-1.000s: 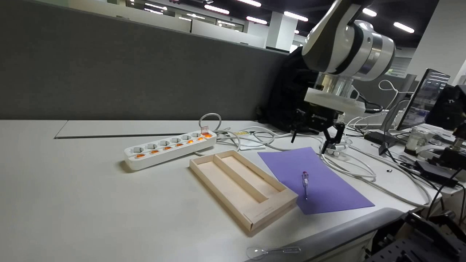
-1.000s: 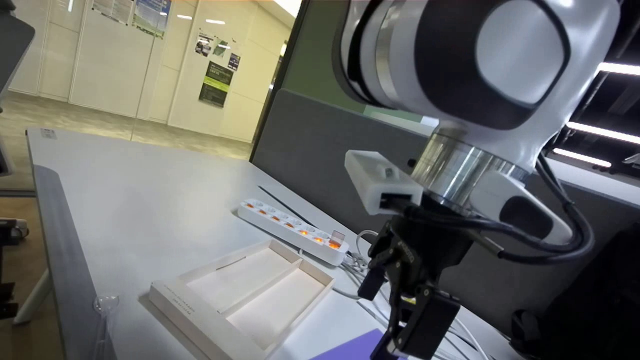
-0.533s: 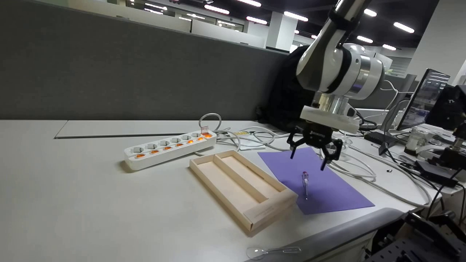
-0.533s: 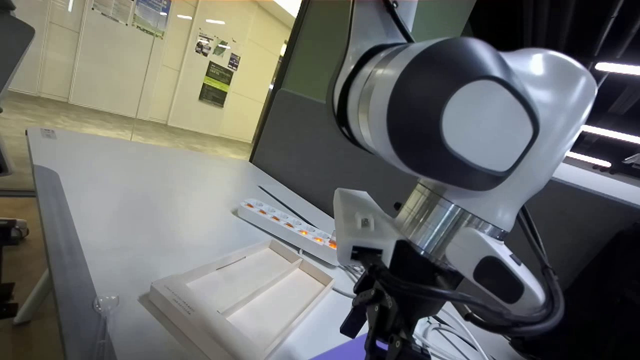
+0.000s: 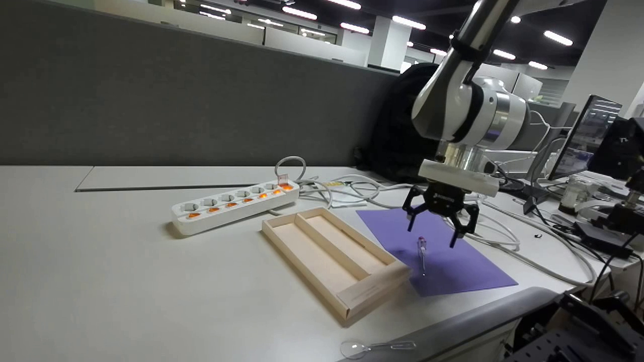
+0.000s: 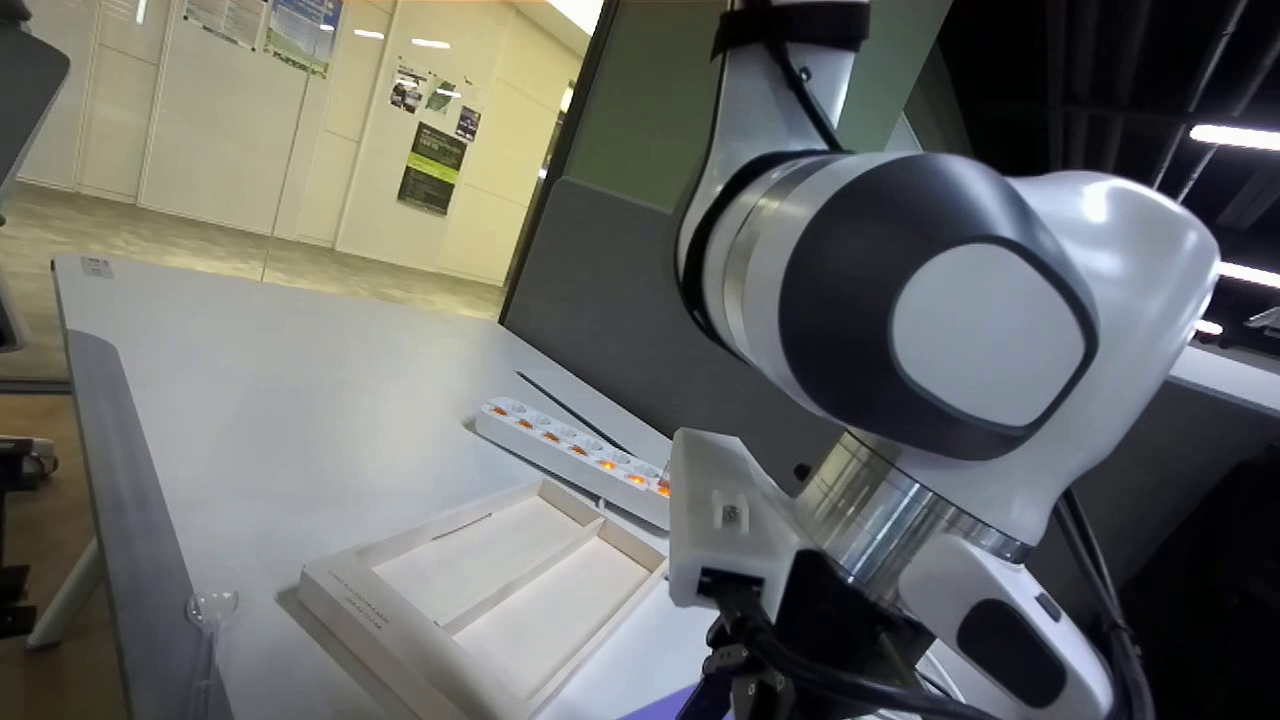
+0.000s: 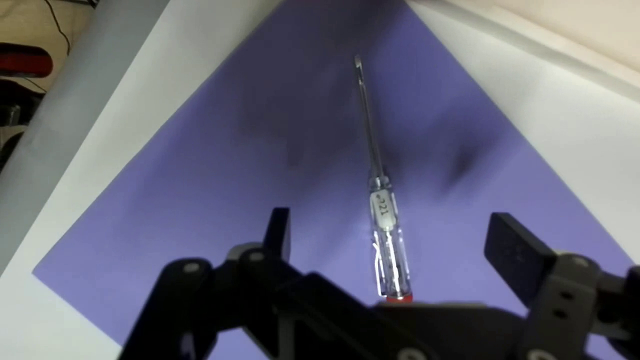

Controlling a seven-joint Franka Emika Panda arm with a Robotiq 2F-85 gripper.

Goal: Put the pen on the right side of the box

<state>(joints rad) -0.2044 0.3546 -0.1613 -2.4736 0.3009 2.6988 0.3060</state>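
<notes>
The pen (image 5: pixel 422 254) is a slim clear-handled tester with a metal shaft and a red end. It lies on the purple sheet beside the box; the wrist view shows the pen (image 7: pixel 385 215) closely. The box (image 5: pixel 375 289) is a shallow light-wood tray with a divider and two long compartments. The box (image 6: pixel 390 620) shows again in an exterior view, and its edge shows in the wrist view (image 7: pixel 575 55). My gripper (image 5: pixel 431 237) is open and empty above the sheet. In the wrist view the pen's handle lies between the spread fingertips (image 7: pixel 390 225), not touched.
The purple sheet (image 5: pixel 468 261) lies right against the box. A white power strip (image 5: pixel 234 206) and loose white cables (image 5: pixel 372 188) lie behind the box. A clear spoon (image 5: pixel 377 347) lies at the table's front edge. A monitor (image 5: pixel 586 136) stands at the far right.
My gripper has come down over the purple sheet, from above the cables to above the pen, with its fingers staying open. The pen and the box have not moved.
</notes>
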